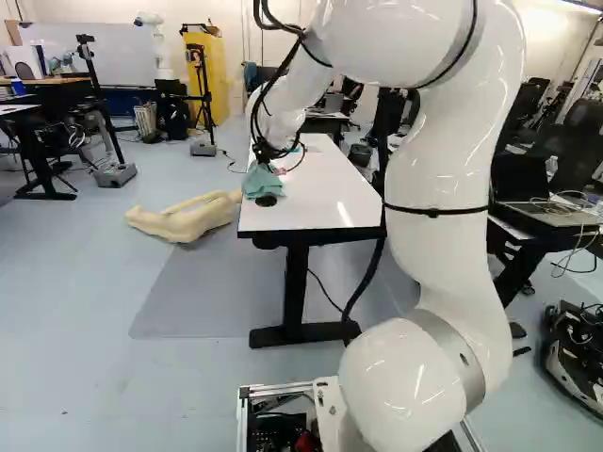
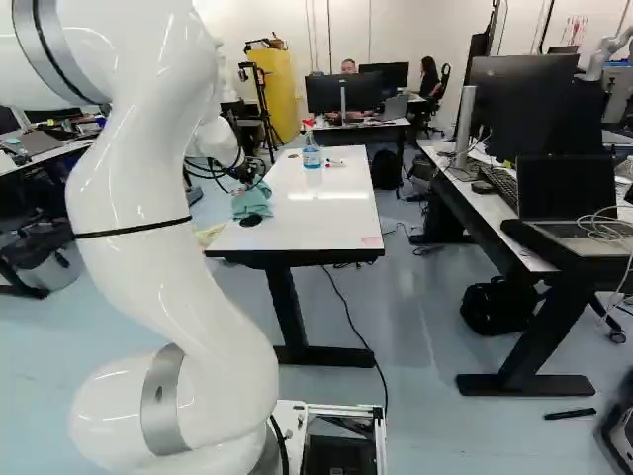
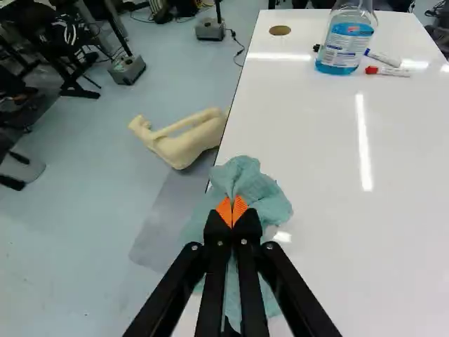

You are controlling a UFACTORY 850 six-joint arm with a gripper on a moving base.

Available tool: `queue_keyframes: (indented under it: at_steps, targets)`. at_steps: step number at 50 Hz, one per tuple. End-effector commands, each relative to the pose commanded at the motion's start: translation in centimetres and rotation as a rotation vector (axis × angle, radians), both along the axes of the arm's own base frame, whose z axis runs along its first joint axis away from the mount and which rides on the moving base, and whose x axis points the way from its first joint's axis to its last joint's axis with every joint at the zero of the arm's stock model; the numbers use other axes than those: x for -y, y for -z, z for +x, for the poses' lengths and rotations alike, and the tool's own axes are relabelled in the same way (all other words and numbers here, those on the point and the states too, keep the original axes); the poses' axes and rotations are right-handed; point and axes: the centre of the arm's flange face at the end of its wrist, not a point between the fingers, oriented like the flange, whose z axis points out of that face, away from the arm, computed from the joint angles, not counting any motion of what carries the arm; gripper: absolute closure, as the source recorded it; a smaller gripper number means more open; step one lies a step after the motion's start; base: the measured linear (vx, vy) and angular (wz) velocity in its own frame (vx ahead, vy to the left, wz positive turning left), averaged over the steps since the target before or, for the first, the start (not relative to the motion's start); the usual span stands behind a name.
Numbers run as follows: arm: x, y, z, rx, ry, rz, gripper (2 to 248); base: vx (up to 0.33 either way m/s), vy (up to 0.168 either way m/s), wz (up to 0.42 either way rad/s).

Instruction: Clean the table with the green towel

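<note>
near the left edge of the table [image 3: 309, 140], the claw [image 3: 232, 214] has the green towel [image 3: 256, 184] pinched tight, bunched on the top. probably early days: bottle [image 3: 342, 48] and markers [image 3: 390, 71] sit further up, though with that glare i can't tell what's wiped.

The towel [image 3: 252, 189] is lying at the near left corner of the worktop [image 3: 316, 154] — between the fingers of the tool [image 2: 244, 176]. On the worktop's far part a bottle [image 3: 342, 53] is standing, two markers [image 3: 388, 71] lying just to its right. Left of the worktop, a mannequin part [image 1: 184, 221] is resting on the floor [image 1: 94, 282]. A cabinet [image 1: 215, 71] is standing behind the worktop, toward its left — a laptop [image 2: 567, 193] is sitting on a desk [image 2: 477, 205] to its right.
</note>
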Motion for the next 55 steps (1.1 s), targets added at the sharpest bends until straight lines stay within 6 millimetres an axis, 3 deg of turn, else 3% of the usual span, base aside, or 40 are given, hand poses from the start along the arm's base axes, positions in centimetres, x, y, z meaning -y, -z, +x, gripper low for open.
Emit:
queue_keyframes:
  at_steps: [25,55]
  targets:
    - [-2.3,0.8,4.2,0.025,-0.014,0.008,229,0.000,0.000,0.000]
    - [-2.5,4.4,5.0,-0.023,-0.014,-0.007,229,0.000,0.000,0.000]
